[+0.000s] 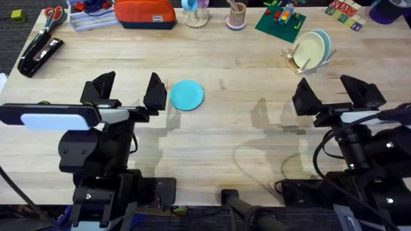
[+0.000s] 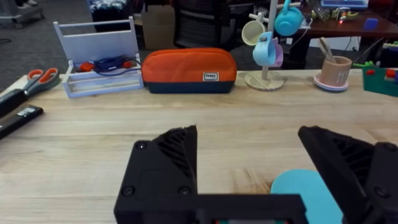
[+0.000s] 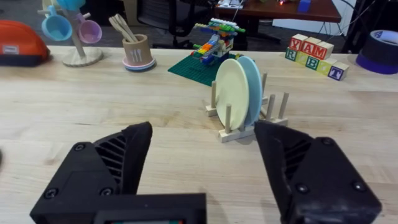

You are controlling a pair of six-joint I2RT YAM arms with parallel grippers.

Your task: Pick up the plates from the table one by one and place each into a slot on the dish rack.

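A turquoise plate (image 1: 187, 95) lies flat on the table (image 1: 244, 135) left of centre, and its edge shows by my left fingers in the left wrist view (image 2: 305, 193). My left gripper (image 1: 128, 90) hovers open just left of it, holding nothing. The dish rack (image 1: 307, 59) stands at the back right with a cream plate (image 3: 230, 93) and a pale blue plate (image 3: 250, 87) upright in its slots. My right gripper (image 1: 334, 93) is open and empty, in front of the rack and apart from it.
Along the back edge sit an orange pouch (image 1: 145, 14), a mug tree (image 1: 196, 13), a wooden pen cup (image 1: 236, 16), a green brick baseplate (image 1: 282, 20) and letter blocks (image 1: 343, 13). Scissors (image 1: 52, 15) and a black stapler (image 1: 38, 54) lie at the far left.
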